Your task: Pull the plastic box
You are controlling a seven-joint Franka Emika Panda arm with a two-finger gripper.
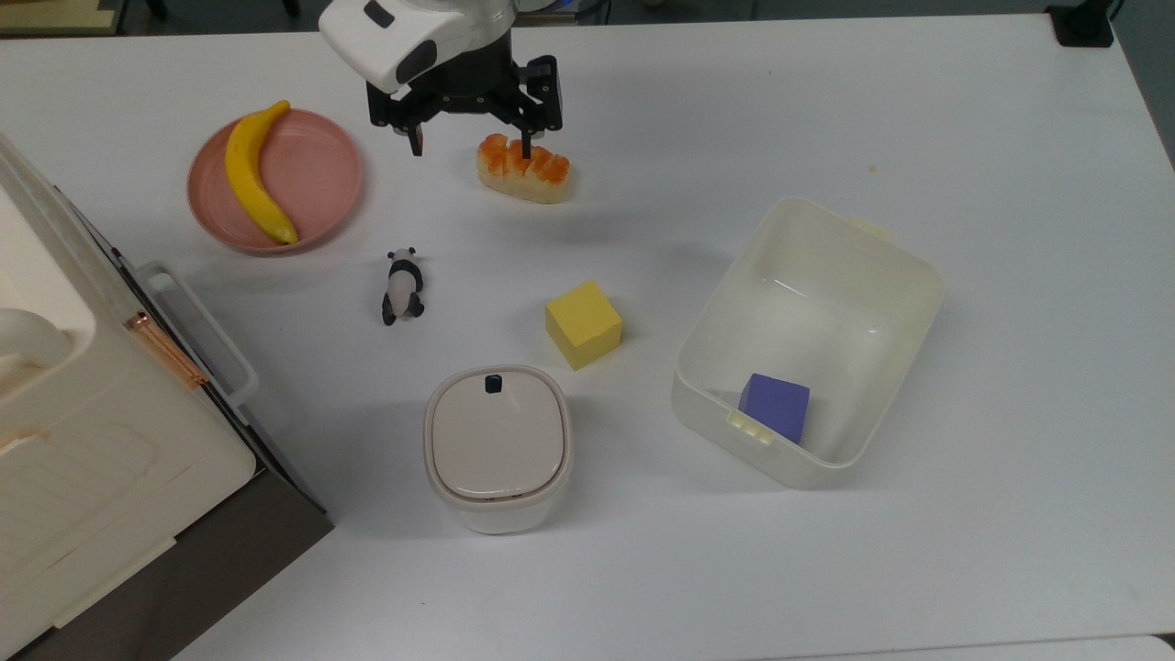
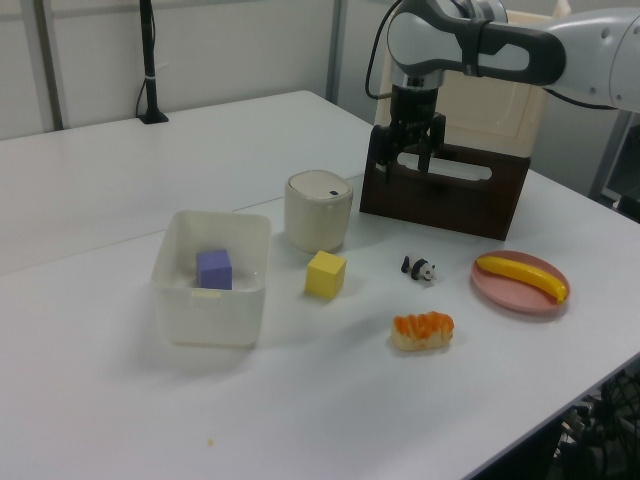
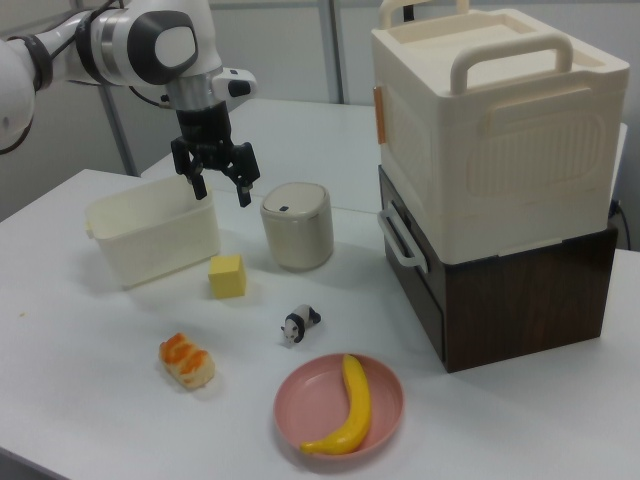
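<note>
The plastic box point(image 1: 904, 275) sits open on the white table point(image 1: 1010, 138) at the top view's right, a purple cube point(image 1: 776, 406) inside its near corner; no writing shows on it. The gripper point(image 1: 470, 145) hangs in the air well apart from it, toward the top view's upper left, fingers spread wide and empty, above the sushi piece point(image 1: 523, 169). A yellow cube point(image 1: 583, 324) and a lidded white container point(image 1: 497, 447) lie between.

White counter point(image 1: 826, 110) w/ matte top, soft overhead light, faint shadows. Left view: pale wall panels point(image 2: 240, 45) behind, black stand point(image 2: 150, 70) at far edge. Right view: grey wall point(image 3: 290, 50), metal upright point(image 3: 331, 50).
</note>
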